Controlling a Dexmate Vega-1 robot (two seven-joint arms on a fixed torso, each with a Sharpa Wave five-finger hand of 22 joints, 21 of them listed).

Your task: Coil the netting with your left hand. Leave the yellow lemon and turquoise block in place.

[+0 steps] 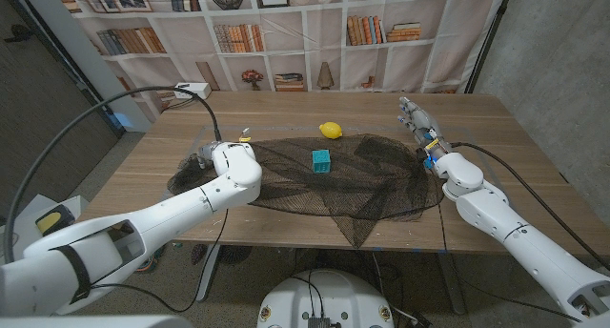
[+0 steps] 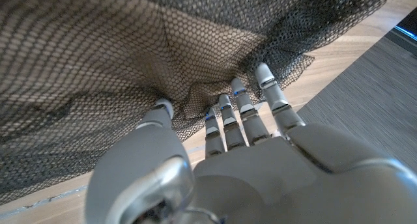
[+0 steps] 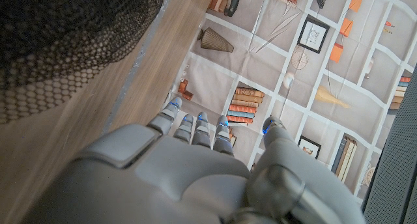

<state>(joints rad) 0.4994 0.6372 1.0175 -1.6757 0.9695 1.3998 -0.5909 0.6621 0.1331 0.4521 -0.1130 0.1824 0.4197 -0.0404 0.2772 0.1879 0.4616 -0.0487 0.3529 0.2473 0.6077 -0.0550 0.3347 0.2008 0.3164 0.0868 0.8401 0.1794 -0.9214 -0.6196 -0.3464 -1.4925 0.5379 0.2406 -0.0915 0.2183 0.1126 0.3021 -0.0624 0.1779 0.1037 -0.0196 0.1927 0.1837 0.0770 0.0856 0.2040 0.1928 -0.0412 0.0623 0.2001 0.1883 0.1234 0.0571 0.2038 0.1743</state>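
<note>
Left hand (image 2: 260, 159): fills the near part of the left wrist view; fingertips (image 2: 264, 74) dig into a bunched edge of the netting, mesh puckered around them. Reads as a grip on the mesh.
Netting (image 1: 315, 180): black mesh spread wide over the middle of the wooden table (image 1: 496, 118), mostly flat, one corner hanging off the near edge. Coiling looks barely begun.
Turquoise block (image 1: 321, 160): stands on top of the mesh, near its centre.
Yellow lemon (image 1: 330, 130): at the far rim of the mesh; on it or just off it, cannot tell.
Right hand (image 1: 419, 123): raised above the netting's right edge, fingers loosely apart, holding nothing.
Risk: drawing the mesh toward the left hand could drag the block along, possibly the lemon too; both must stay in place.
</note>
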